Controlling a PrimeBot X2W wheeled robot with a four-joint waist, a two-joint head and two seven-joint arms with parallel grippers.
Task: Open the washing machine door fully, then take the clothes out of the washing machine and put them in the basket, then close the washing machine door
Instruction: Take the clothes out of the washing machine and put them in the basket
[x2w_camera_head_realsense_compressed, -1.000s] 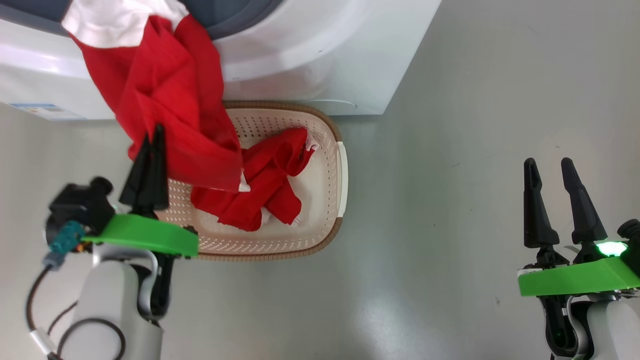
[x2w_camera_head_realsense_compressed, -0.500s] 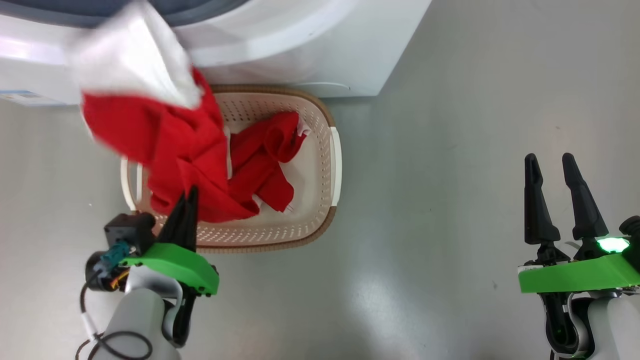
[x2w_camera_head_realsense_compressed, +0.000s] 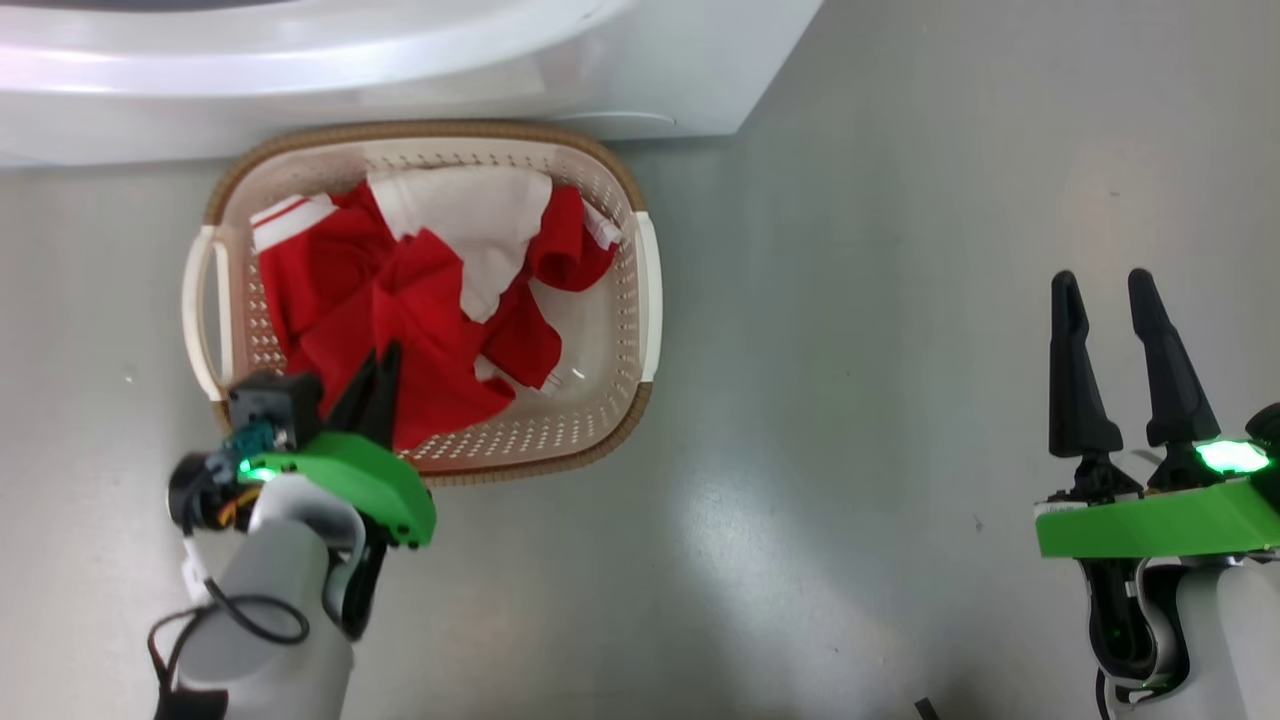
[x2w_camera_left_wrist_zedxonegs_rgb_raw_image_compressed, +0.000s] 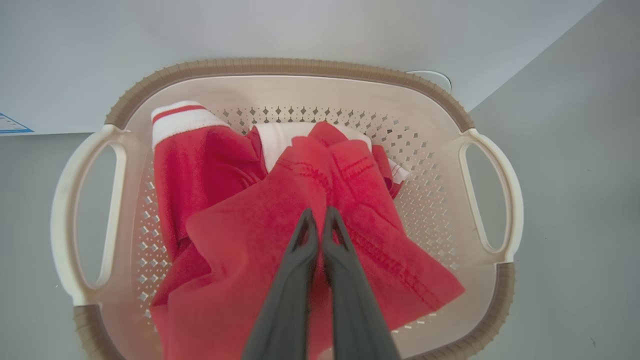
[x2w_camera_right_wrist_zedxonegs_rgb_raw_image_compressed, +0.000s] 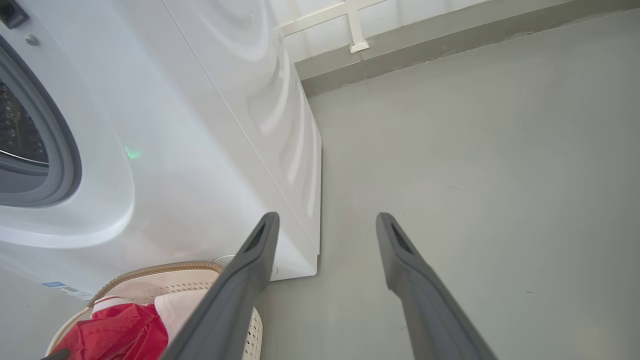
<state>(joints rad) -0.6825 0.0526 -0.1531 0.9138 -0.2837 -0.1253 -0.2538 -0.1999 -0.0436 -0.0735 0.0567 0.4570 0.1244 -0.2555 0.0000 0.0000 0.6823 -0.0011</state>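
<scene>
The red and white clothes (x2w_camera_head_realsense_compressed: 420, 290) lie heaped inside the cream basket (x2w_camera_head_realsense_compressed: 645, 300), which stands on the floor right against the white washing machine (x2w_camera_head_realsense_compressed: 400, 70). My left gripper (x2w_camera_head_realsense_compressed: 380, 365) is over the basket's near side, shut on a fold of the red clothes (x2w_camera_left_wrist_zedxonegs_rgb_raw_image_compressed: 280, 235). Over bare floor at the lower right, my right gripper (x2w_camera_head_realsense_compressed: 1105, 285) is open and holds nothing. The right wrist view shows the washing machine (x2w_camera_right_wrist_zedxonegs_rgb_raw_image_compressed: 200, 150) with its grey gasket (x2w_camera_right_wrist_zedxonegs_rgb_raw_image_compressed: 65, 150), a corner of the basket (x2w_camera_right_wrist_zedxonegs_rgb_raw_image_compressed: 150, 272) and the right gripper (x2w_camera_right_wrist_zedxonegs_rgb_raw_image_compressed: 325, 222). The door is out of view.
Grey floor (x2w_camera_head_realsense_compressed: 850, 400) stretches between the basket and my right arm. A wall base with a white frame (x2w_camera_right_wrist_zedxonegs_rgb_raw_image_compressed: 355, 30) runs behind the washer. A small blue label (x2w_camera_left_wrist_zedxonegs_rgb_raw_image_compressed: 12, 125) sits on the washer's lower corner.
The red garment hanging from the drum has come down into the basket with my left gripper still shut on it. The head camera tilted down; the right gripper stays open.
</scene>
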